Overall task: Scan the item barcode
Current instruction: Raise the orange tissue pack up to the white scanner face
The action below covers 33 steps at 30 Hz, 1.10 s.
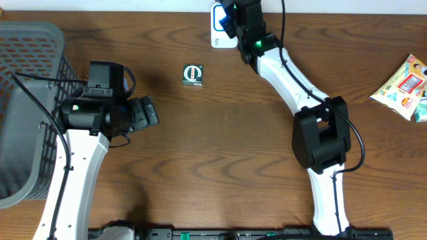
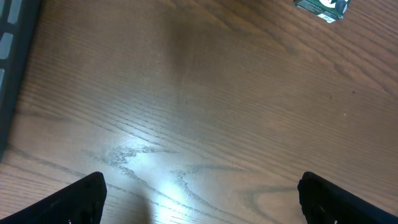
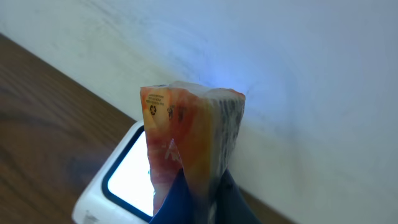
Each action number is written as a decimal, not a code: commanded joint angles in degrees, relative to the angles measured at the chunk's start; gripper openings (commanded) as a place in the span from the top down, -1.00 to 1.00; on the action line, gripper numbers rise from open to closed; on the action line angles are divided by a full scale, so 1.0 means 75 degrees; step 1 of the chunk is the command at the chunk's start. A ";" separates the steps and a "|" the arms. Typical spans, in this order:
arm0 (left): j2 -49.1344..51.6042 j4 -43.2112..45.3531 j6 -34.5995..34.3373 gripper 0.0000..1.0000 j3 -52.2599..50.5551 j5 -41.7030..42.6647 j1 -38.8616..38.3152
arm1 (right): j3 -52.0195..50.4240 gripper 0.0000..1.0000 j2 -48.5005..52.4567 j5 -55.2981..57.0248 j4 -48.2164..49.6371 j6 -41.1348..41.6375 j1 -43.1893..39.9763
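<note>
My right gripper (image 3: 202, 190) is shut on an orange and grey snack packet (image 3: 186, 130), pinching its lower end so that the packet stands up from the fingers. The packet hangs just above the lit window of a white barcode scanner (image 3: 118, 183), close to the white wall. From overhead, the right gripper (image 1: 230, 17) is over the scanner (image 1: 215, 39) at the table's far edge, and it hides the packet. My left gripper (image 2: 202, 199) stands wide open over bare wood, with nothing between its fingers (image 2: 81, 199).
A small green box (image 1: 193, 74) lies on the table ahead of the left gripper (image 1: 150, 112), also at the top right of the left wrist view (image 2: 323, 6). A grey mesh basket (image 1: 27, 100) stands at the left edge. More snack packets (image 1: 403, 83) lie far right.
</note>
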 commanded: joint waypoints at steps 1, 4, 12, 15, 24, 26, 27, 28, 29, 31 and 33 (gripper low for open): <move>0.0000 -0.0044 0.0015 -0.95 0.0006 -0.0020 0.0041 | 0.0157 0.98 -0.0175 -0.0006 0.0085 -0.0833 -0.0035; 0.0000 -0.0044 0.0015 -0.95 0.0006 -0.0020 0.0041 | 0.0157 0.98 -0.0061 0.0012 0.0122 -0.0775 -0.0119; 0.0000 -0.0044 0.0015 -0.95 0.0006 -0.0017 0.0041 | 0.0157 0.98 0.0233 -0.0047 0.0306 -0.0667 -0.0143; 0.0000 -0.0044 0.0015 -0.95 0.0006 -0.0020 0.0041 | 0.0157 0.98 0.0393 -0.0041 0.0289 -0.1014 -0.0143; 0.0000 -0.0044 0.0015 -0.95 0.0006 -0.0020 0.0041 | 0.0157 0.98 0.0612 0.0615 0.0032 -0.1920 -0.0070; 0.0000 -0.0044 0.0015 -0.96 0.0006 -0.0020 0.0041 | 0.0157 0.98 0.0612 0.0612 -0.0087 -0.1909 -0.0070; 0.0000 -0.0044 0.0015 -0.95 0.0006 -0.0017 0.0041 | 0.0157 0.98 0.0612 0.0612 -0.0134 -0.1877 -0.0067; 0.0000 -0.0044 0.0015 -0.96 0.0006 -0.0020 0.0041 | 0.0157 0.98 0.0612 0.0612 -0.0134 -0.1772 -0.0064; 0.0000 -0.0044 0.0015 -0.96 0.0006 -0.0020 0.0041 | 0.0157 0.98 0.0612 0.0612 -0.0137 -0.1682 -0.0064; 0.0000 -0.0044 0.0015 -0.95 0.0006 -0.0017 0.0041 | 0.0157 0.98 0.0603 0.0609 -0.0134 -0.1501 -0.0044; 0.0000 -0.0044 0.0015 -0.96 0.0006 -0.0020 0.0041 | 0.0157 0.99 0.0603 0.0603 -0.0128 -0.1445 -0.0023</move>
